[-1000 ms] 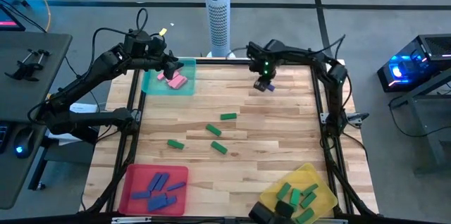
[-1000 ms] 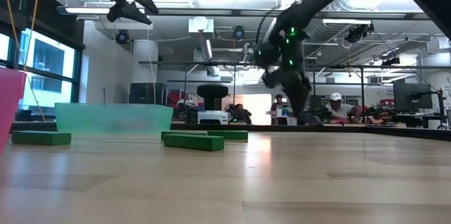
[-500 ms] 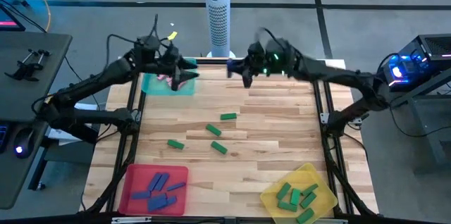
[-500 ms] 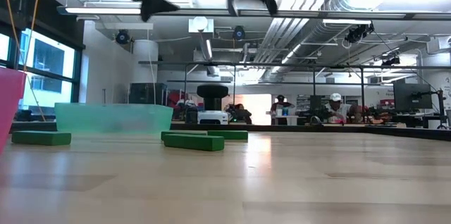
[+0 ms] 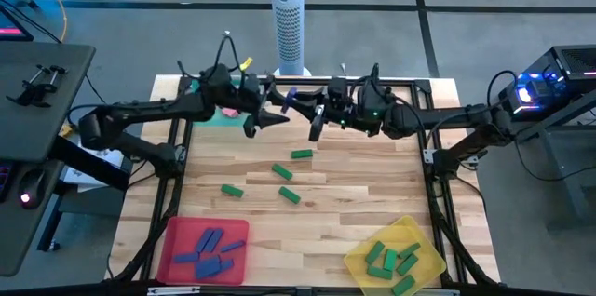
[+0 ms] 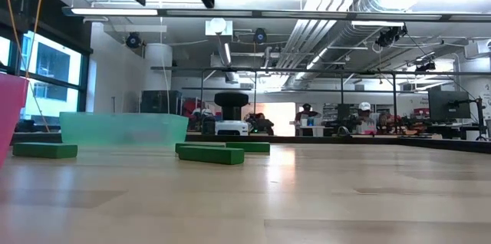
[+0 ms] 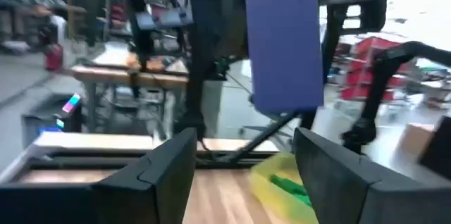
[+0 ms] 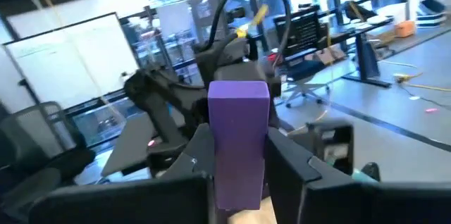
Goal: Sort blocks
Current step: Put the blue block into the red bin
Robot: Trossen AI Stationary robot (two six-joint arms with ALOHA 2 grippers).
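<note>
Left end effector (image 5: 270,119): raised above desk (image 5: 372,184) far edge, fingers apart, facing right arm. Blue block (image 8: 237,139): midair between arms, clamped upright in right end effector (image 5: 300,102). Handover advice: close left fingers squarely on free end before right lets go; keep block level. Loose green blocks (image 5: 301,154): mid-desk. Red tray (image 5: 172,231), near-left, blue blocks inside: likely destination.

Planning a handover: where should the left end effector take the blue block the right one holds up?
Probably the blue block's free end, jutting clear of the right end effector. Come straight on with the open left end effector, fingers straddling the bar's width.
</note>
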